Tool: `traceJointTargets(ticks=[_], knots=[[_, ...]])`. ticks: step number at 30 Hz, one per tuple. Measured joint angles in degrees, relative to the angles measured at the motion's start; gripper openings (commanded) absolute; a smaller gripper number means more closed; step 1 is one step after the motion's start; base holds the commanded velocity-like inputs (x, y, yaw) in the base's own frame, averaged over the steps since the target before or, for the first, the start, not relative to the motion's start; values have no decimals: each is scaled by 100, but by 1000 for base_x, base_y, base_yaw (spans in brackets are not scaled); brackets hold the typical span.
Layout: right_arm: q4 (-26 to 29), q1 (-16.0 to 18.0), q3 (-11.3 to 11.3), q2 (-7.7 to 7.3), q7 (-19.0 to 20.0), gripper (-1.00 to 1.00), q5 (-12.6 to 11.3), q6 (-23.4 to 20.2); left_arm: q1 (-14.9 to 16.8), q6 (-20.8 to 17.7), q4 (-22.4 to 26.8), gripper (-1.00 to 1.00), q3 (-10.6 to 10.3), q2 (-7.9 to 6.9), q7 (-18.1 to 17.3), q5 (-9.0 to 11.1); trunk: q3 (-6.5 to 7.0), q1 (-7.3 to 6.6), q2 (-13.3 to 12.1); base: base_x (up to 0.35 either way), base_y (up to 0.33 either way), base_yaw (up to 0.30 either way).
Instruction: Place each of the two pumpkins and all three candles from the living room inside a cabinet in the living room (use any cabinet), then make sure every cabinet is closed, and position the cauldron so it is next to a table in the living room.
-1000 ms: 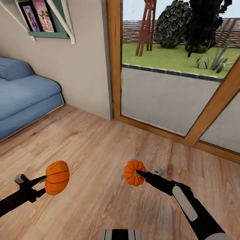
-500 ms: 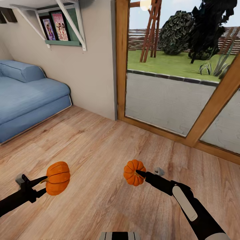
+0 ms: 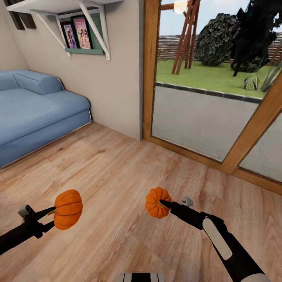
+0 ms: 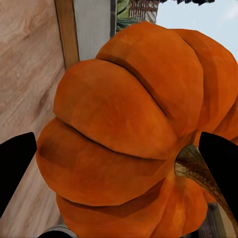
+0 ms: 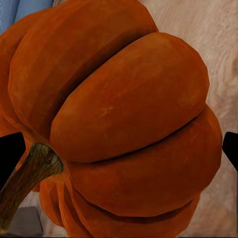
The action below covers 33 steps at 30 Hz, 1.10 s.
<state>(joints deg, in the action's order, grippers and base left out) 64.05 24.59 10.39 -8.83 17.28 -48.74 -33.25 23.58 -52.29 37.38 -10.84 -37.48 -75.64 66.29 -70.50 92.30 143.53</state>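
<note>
I held one ribbed orange pumpkin (image 3: 68, 209) in my left fingers (image 3: 48, 218), another ribbed orange pumpkin (image 3: 156, 202) with brownish stem in my right fingers (image 3: 165, 204), both above the wooden plank floor (image 3: 117, 168).

Head camera angled down over floor (image 3: 117, 164), wrist cameras pressed close against pumpkins (image 4: 134, 134)
</note>
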Motion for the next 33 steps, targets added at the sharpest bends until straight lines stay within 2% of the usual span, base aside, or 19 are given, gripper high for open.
traceJointTargets(ticks=[20,33], knots=[[9,0,2,0,-1,-100,1,0,0,24,3,-100,-6,3,-23,-20,86,0,0,-169,-269,237],[-3,0,2,0,0,-100,20,3,-2,30,0,-100,-4,2,-42,2,142,1,0,-218,-124,238]])
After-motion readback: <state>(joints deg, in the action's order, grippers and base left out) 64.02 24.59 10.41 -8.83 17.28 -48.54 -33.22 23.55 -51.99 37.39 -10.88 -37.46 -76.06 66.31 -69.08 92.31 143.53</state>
